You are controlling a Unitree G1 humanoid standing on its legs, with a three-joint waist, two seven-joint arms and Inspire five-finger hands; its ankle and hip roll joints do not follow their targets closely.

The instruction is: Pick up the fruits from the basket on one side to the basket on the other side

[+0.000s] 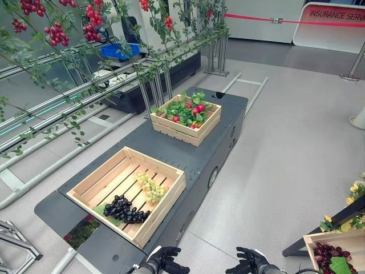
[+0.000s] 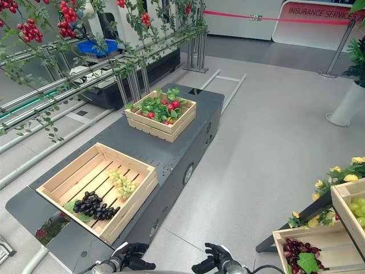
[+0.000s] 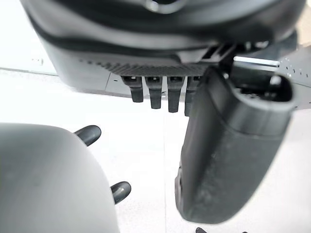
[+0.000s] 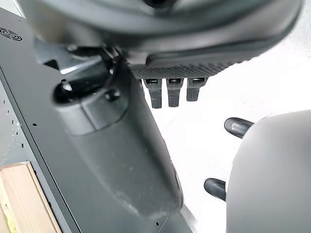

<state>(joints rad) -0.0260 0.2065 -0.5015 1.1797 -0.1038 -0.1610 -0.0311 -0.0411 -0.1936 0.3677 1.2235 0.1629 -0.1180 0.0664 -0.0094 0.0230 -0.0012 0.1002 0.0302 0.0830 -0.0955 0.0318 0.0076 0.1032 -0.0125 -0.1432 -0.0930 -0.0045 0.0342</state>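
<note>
Dark capital lettering stood on the red band of a curved sign (image 2: 322, 11), far ahead of the right robot hand (image 2: 219, 258) and off to its right. The words INSURANCE SERVICES could be read.

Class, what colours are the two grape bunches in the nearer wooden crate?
One dark purple-black bunch, one pale green bunch; clearest in the left eye view.

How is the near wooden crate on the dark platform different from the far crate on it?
The near crate holds dark grapes and green grapes with bare slats showing; the far crate is filled with green leaves and red fruits. The near crate looks wider and shallower, the far crate smaller. Both are pale slatted wood on the same platform, and neither hand touches them.
</note>
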